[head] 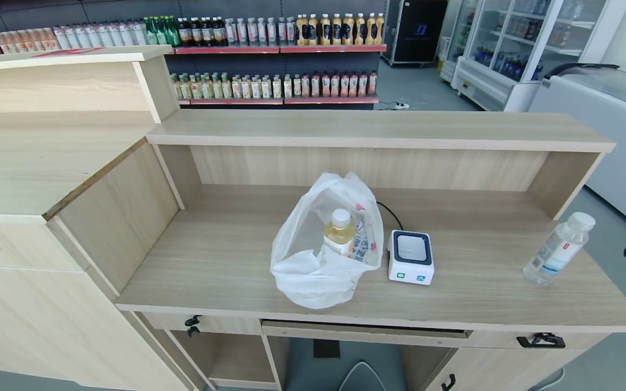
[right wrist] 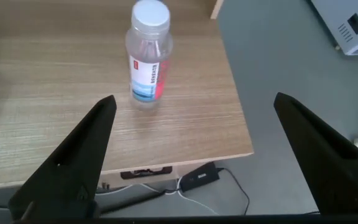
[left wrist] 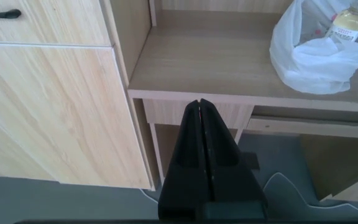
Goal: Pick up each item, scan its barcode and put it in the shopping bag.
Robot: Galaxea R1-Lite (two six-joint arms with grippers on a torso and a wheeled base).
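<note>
A white plastic shopping bag [head: 313, 266] stands open mid-counter with a yellow-liquid bottle [head: 339, 231] upright inside it. Right beside the bag sits the white barcode scanner [head: 411, 256]. A clear water bottle [head: 558, 248] with a white cap stands near the counter's right end. My right gripper [right wrist: 194, 102] is open, off the counter's front right corner, with the water bottle [right wrist: 148, 53] ahead of it and apart from it. My left gripper [left wrist: 199, 104] is shut on nothing, high in front of the counter's left front edge, with the bag [left wrist: 319, 50] farther off.
The wooden counter [head: 226, 255] has a raised back shelf [head: 378, 130] and a taller cabinet [head: 36, 163] on its left. A black cable [head: 392, 213] runs behind the scanner. Drawer handles [head: 541, 341] sit under the front edge. Drink shelves and freezers stand behind.
</note>
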